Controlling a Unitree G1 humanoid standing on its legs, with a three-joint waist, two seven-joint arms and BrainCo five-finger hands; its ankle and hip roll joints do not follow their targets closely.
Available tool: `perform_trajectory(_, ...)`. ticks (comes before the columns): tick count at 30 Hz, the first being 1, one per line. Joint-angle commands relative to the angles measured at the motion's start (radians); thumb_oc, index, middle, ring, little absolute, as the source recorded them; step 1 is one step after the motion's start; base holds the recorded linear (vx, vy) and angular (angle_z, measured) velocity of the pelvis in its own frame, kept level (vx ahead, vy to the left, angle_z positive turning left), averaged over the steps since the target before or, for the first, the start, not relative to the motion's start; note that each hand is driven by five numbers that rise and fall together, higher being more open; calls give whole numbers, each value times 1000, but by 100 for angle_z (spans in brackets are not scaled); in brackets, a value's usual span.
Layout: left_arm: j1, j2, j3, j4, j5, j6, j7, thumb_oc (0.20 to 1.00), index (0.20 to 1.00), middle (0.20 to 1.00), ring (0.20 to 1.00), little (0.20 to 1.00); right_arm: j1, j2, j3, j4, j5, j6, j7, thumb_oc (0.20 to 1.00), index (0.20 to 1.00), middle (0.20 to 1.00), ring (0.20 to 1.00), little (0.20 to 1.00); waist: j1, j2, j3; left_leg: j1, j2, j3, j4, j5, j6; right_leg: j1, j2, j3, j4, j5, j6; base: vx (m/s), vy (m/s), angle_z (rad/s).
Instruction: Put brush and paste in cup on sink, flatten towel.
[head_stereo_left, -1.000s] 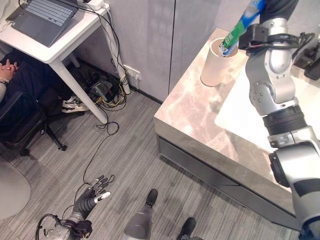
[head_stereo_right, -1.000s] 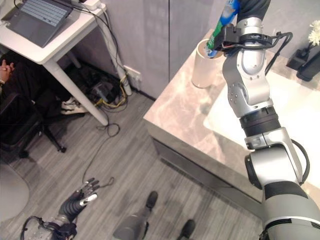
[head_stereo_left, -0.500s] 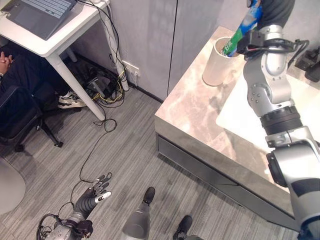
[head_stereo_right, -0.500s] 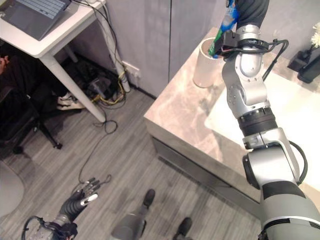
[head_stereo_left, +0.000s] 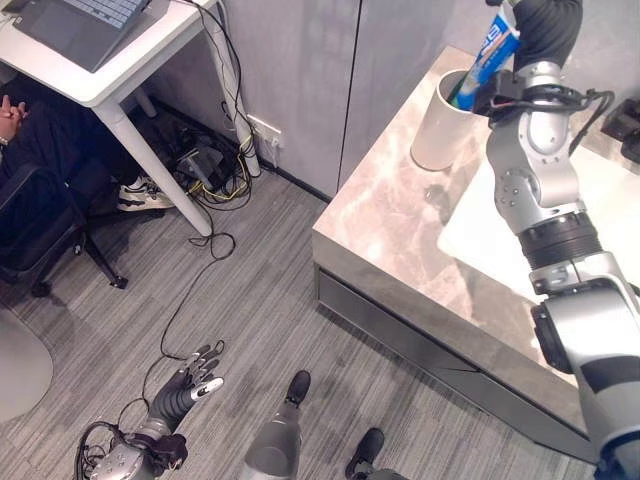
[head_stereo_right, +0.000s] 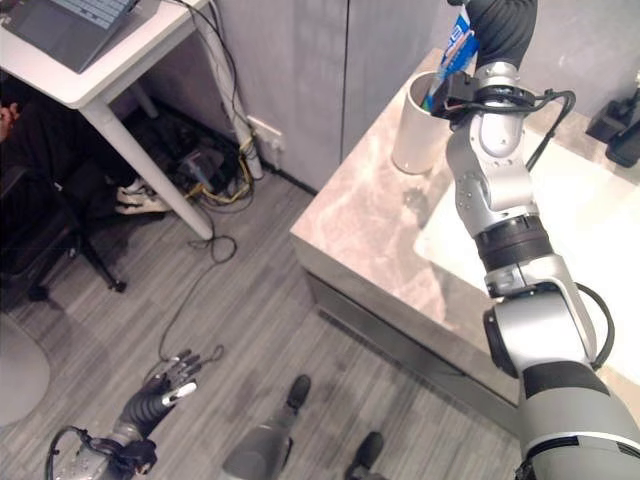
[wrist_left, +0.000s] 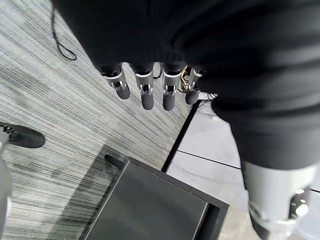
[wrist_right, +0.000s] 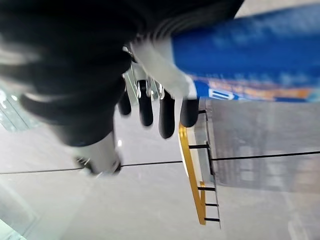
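In the left eye view we saw the right hand (head_stereo_left: 545, 25) raised at about one o'clock above the counter (head_stereo_left: 400, 215), opening to let go of a blue toothpaste tube (head_stereo_left: 490, 50). The tube slanted down toward seven o'clock, and its lower end sat inside the mouth of the pale cup (head_stereo_left: 440, 125). The cup stood upright on the marbled counter near its far corner, just beside the white sink basin (head_stereo_left: 500, 235). The left hand (head_stereo_left: 185, 385) hung low at seven o'clock over the grey carpet (head_stereo_left: 250, 300), its fingers straight and spread, holding nothing. A white desk (head_stereo_left: 140, 60) with a laptop (head_stereo_left: 85, 15) stood at eleven o'clock, and a black chair (head_stereo_left: 40, 230) at nine o'clock.

In the right eye view we saw the same scene: the tube dipped into the cup, and the right arm reached up along the counter from five o'clock. A person's shoe (head_stereo_right: 135, 200) showed under the desk by a tangle of cords.

In the left wrist view the left hand's fingers (wrist_left: 147, 95) pointed straight out over the carpet, relaxed and apart from everything.

In the right wrist view the blue tube ran across the palm side of the right hand, and the fingers (wrist_right: 167, 117) beside it looked fairly straight. We could not see a brush or a towel clearly enough to place them.
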Motion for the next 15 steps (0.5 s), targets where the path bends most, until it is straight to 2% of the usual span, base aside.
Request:
perform_trajectory(1, 11, 24, -8, -16, 55, -58, 14, 1000, 1000, 1000, 1000, 1000, -81, -1, 14, -70, -109, -22, -28, 1000, 1000, 1000, 1000, 1000, 29, -16, -35, 85, 45, 61, 1, -51, -20, -29, -79, 58, 2, 166, 59, -30, -21, -9)
perform_trajectory(5, 4, 25, -12, -15, 67, -58, 15, 1000, 1000, 1000, 1000, 1000, -71, -2, 5, -106, -148, -20, -44, 1000, 1000, 1000, 1000, 1000, 30, -10, -41, 91, 46, 59, 1, -51, -23, -19, -79, 53, 2, 164, 58, -8, -11, -5)
perform_trajectory(10, -15, 23, -7, -5, 96, -67, 23, 1000, 1000, 1000, 1000, 1000, -25, -15, -51, -270, -281, -38, -103, 1000, 1000, 1000, 1000, 1000, 26, 8, -54, 111, 53, 60, 1, -54, -28, 4, -77, 47, 2, 151, 51, -5, -23, 0)
perform_trajectory(13, -31, 16, 12, 2, 147, -75, 30, 1000, 1000, 1000, 1000, 1000, 102, -95, -147, -464, -470, -38, -156, 1000, 1000, 1000, 1000, 1000, 14, 14, -59, 123, 59, 55, 1, -52, -39, 37, -74, 20, 2, 138, 44, 0, -63, 2)
perform_trajectory(15, -30, 12, 17, 5, 156, -78, 30, 1000, 1000, 1000, 1000, 1000, 147, -118, -179, -515, -525, -33, -167, 1000, 1000, 1000, 1000, 1000, 9, 15, -64, 126, 60, 49, 1, -50, -40, 45, -73, 7, 2, 134, 44, 28, -48, 31)
